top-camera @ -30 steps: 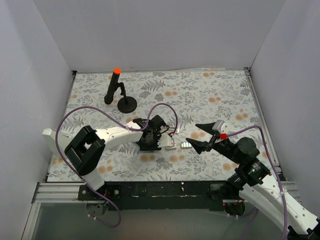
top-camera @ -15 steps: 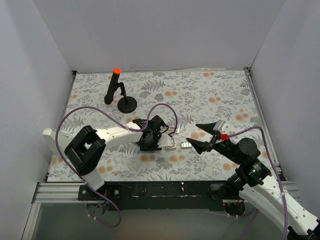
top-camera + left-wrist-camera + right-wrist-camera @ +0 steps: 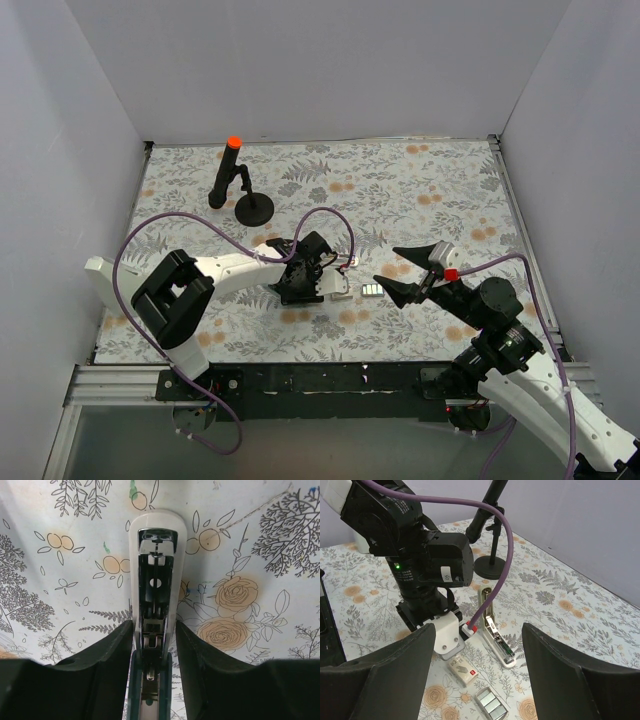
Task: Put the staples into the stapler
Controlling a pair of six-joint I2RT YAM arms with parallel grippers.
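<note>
The stapler (image 3: 154, 575) lies hinged open on the flowered cloth, its silver channel facing up. My left gripper (image 3: 154, 625) is opening around its rear, one black finger at each side. In the right wrist view the stapler (image 3: 502, 647) stretches away from the left wrist. A small whitish box (image 3: 461, 670) with a red mark lies beside it. Nearer the camera, the silvery staples (image 3: 490, 707) sit in a little tray. From above, the box (image 3: 342, 295) and the staples (image 3: 371, 290) lie between the two grippers. My right gripper (image 3: 400, 272) hovers open just right of them, holding nothing.
A black stand with an orange tip (image 3: 240, 185) sits at the back left of the cloth. A purple cable (image 3: 485, 600) loops from the left wrist over the stapler. White walls close in the table on three sides.
</note>
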